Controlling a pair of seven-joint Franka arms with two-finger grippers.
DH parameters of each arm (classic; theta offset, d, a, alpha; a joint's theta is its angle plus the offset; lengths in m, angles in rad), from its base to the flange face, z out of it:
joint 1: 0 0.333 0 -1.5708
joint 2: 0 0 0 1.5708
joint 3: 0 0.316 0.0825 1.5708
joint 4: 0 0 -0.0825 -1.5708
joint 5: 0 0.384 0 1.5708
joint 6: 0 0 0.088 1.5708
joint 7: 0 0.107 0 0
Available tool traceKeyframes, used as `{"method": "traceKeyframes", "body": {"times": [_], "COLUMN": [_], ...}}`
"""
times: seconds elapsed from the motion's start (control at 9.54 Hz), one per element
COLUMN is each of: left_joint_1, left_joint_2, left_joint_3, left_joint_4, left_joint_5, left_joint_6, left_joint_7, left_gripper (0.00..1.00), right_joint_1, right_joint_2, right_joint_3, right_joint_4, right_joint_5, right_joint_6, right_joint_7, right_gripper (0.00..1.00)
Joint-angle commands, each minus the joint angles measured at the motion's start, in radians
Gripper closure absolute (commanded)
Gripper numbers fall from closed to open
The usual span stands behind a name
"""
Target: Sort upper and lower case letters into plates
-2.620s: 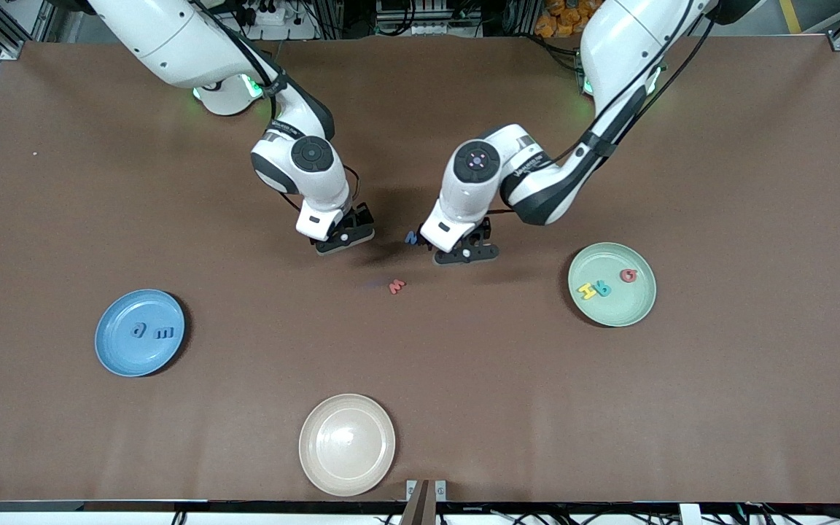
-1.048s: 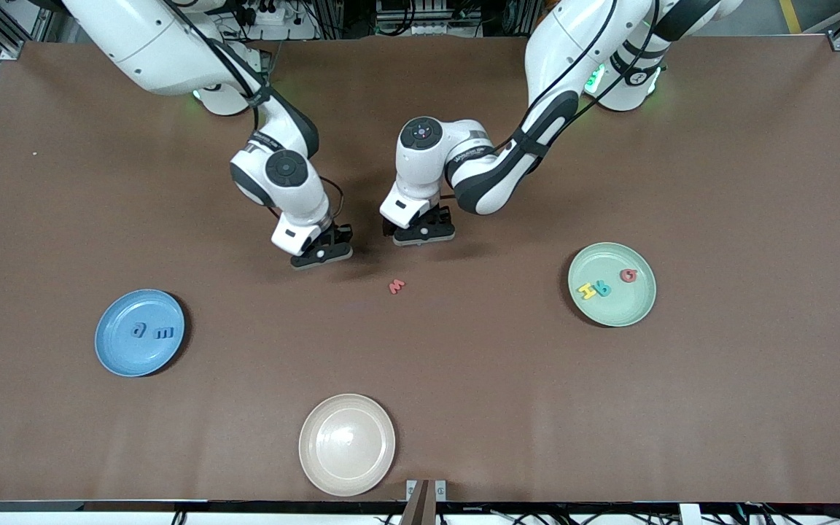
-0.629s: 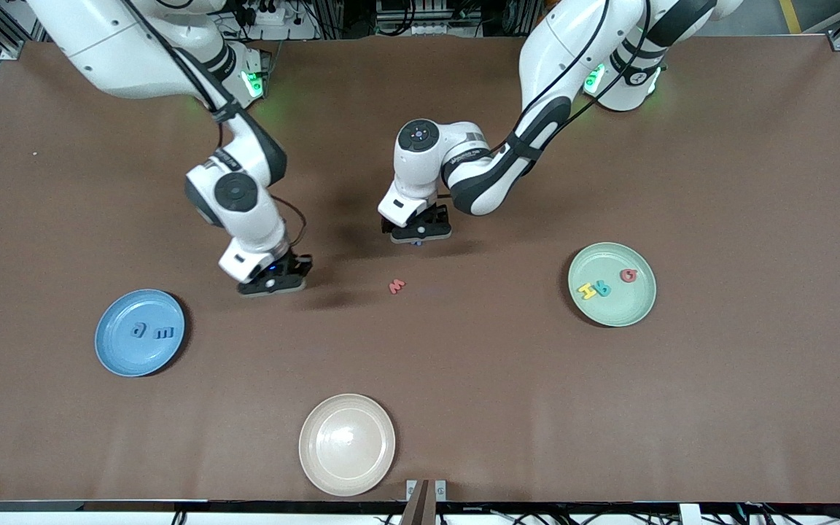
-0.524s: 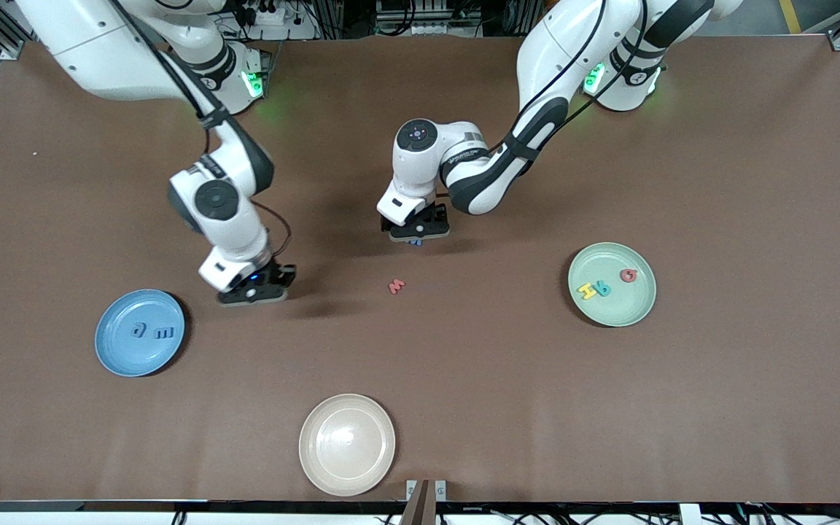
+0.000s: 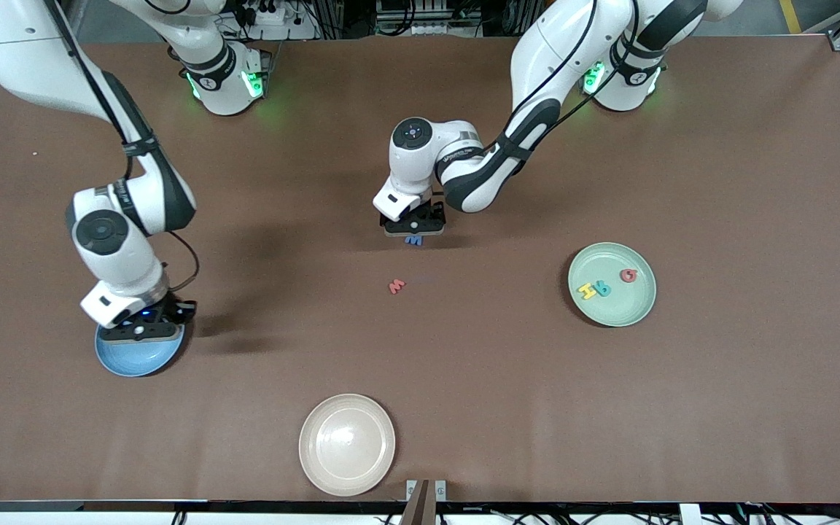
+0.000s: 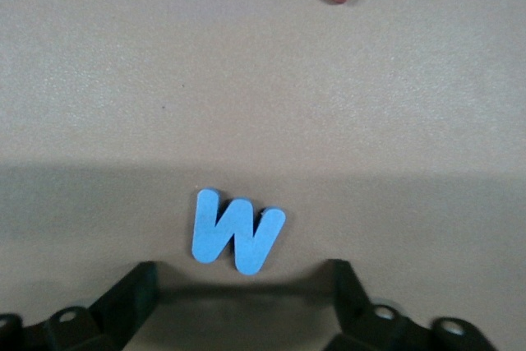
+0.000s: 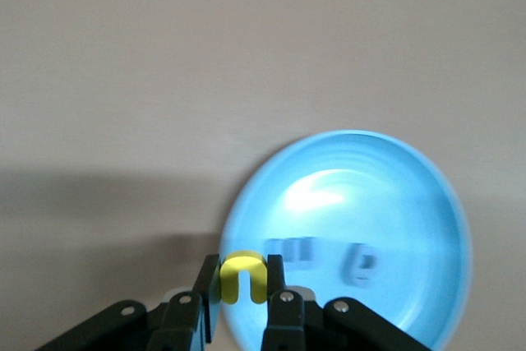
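Letters (image 5: 601,289) partly sorted. Front view: three in the mint green plate (image 5: 639,306) toward the left arm's end. Two loose on the bare table near the middle, the blue W (image 5: 413,240) and, nearer the camera, the pink letter (image 5: 397,286). Left gripper (image 5: 413,227) low over the W. Right gripper (image 5: 140,332) above the blue plate (image 5: 135,361) at the right arm's end, hiding its contents. Cream plate (image 5: 347,445) holding nothing.

Left wrist view: fingers spread wide on either side of the W, not yet touching it. W flat on the table, pink letter well apart.

Right wrist view: fingers clenched on a yellow letter (image 7: 242,277) at the blue plate's rim. Two dark letters (image 7: 296,248) already inside.

Judged about five of eight placed. Left to do: drop the yellow one, then move the W and the pink letter.

Against the earlier frames: right gripper carried from the table's middle to the blue plate, left gripper shifted onto the W. Pink letter and plates unmoved.
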Motion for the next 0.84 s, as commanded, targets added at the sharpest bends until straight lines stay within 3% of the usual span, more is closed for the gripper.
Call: {"method": "traceKeyframes", "body": {"times": [0.0,0.1,0.21,0.63,0.73], "left_joint_1": [-0.005,-0.002,-0.004,-0.008,-0.01], "left_joint_2": [0.021,0.021,0.022,0.022,0.024], "left_joint_3": [0.008,0.01,0.02,0.039,0.04], "left_joint_4": [0.022,0.043,0.049,0.048,0.043], "left_joint_5": [0.021,0.021,0.021,0.022,0.021], "left_joint_6": [0.011,0.011,0.011,0.011,0.011], "left_joint_7": [0.02,0.037,0.039,0.057,0.057], "left_gripper": [0.13,0.13,0.14,0.21,0.27], "right_joint_1": [-0.023,-0.035,-0.037,0.0,0.027], "right_joint_2": [-0.002,0.0,0.0,0.006,0.006], "right_joint_3": [-0.04,-0.04,-0.04,-0.033,-0.03], "right_joint_4": [0.004,-0.001,-0.003,-0.013,-0.01], "right_joint_5": [-0.018,-0.018,-0.017,0.008,0.104], "right_joint_6": [-0.003,0.001,0.001,-0.012,-0.015], "right_joint_7": [-0.045,-0.046,-0.046,-0.03,-0.027], "right_gripper": [1.0,0.56,0.01,0.0,0.0]}}
